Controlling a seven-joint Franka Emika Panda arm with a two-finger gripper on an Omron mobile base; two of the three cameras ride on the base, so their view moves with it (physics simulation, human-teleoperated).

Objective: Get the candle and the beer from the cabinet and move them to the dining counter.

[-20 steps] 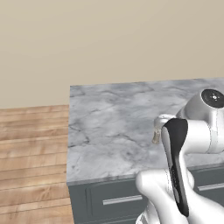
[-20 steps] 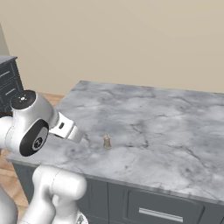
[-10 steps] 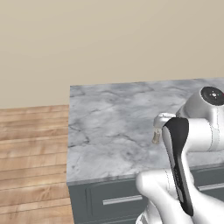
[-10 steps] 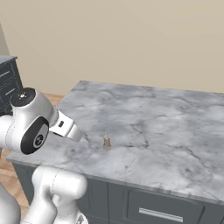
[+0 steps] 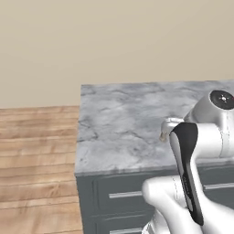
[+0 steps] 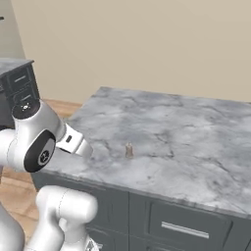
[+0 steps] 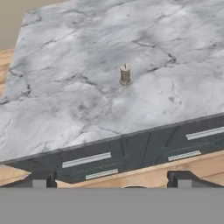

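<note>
Already we see the candle [image 7: 125,74] upright on the dining counter [image 7: 78,100].
Our gripper [image 7: 111,178] hangs wide open, holding nothing; the candle sits at twelve o'clock from it, well apart.

My gripper [image 7: 112,181] hangs back from the counter [image 7: 65,65], off its drawer side, jaws spread wide with nothing between them. The candle [image 7: 125,74] stands upright on the counter [image 6: 196,132], well in from every edge and nearer the drawer side than the far wall; in the right base view the candle [image 6: 129,150] sits just right of my arm
</note>
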